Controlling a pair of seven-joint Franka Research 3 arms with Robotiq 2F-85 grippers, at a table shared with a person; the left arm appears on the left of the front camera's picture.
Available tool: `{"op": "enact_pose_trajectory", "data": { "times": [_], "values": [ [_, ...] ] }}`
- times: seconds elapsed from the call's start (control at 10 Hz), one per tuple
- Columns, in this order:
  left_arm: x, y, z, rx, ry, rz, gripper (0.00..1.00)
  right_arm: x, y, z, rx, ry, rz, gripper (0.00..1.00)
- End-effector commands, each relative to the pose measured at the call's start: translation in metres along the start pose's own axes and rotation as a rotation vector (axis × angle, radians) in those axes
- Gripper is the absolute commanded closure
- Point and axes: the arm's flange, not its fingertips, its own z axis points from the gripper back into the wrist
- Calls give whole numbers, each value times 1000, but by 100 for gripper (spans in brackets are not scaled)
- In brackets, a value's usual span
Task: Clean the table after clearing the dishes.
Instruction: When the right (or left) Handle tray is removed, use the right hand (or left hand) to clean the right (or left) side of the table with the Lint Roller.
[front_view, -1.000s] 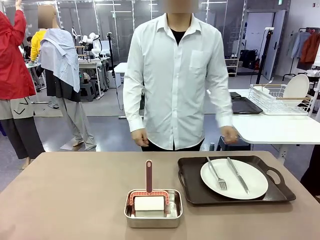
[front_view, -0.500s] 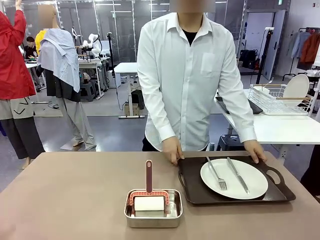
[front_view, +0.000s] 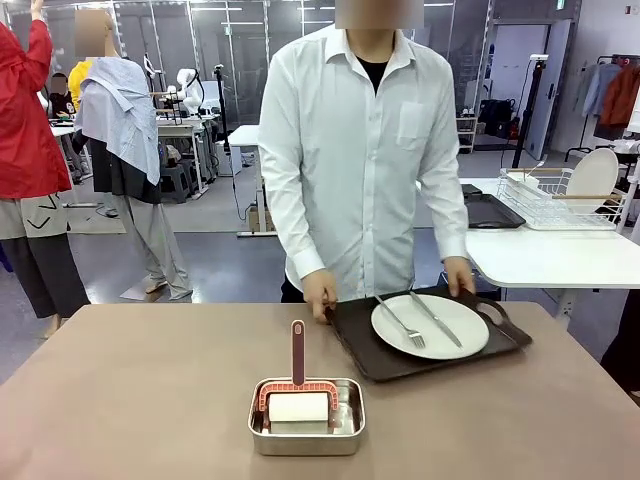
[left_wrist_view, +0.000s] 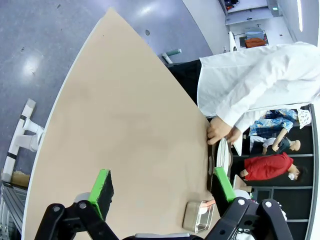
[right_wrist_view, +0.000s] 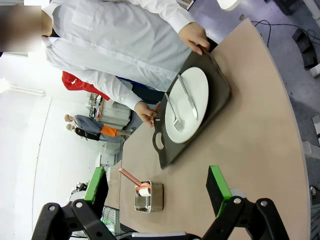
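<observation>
Steel pan (front_view: 306, 443) at the counter's (front_view: 120, 400) near edge, holding a white roller (front_view: 298, 405) with its pink handle upright. Beyond the pan and to its right: dark tray (front_view: 400, 368), skewed, carrying a white plate (front_view: 470, 322) with fork (front_view: 402, 322) and knife (front_view: 435, 318) side by side. Person's hand (front_view: 320, 292) on the tray end nearer the pan, person's other hand (front_view: 460, 275) on the far end. Cannot tell whether lifted or resting. Left hand (left_wrist_view: 162, 185) spread fully, nothing between the pads, high above the counter. Right hand (right_wrist_view: 156, 184) likewise wide and empty, looking down on pan and tray.
</observation>
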Motion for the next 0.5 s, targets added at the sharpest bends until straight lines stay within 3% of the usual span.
{"op": "enact_pose_trajectory", "data": {
  "times": [0.0, 0.4],
  "values": [
    [1, -1, 3, -7, -11, 7, 0, 0, 3, 2, 16, -12, 2, 0],
    [1, -1, 3, -7, -11, 7, 0, 0, 3, 2, 16, -12, 2, 0]
  ]
}}
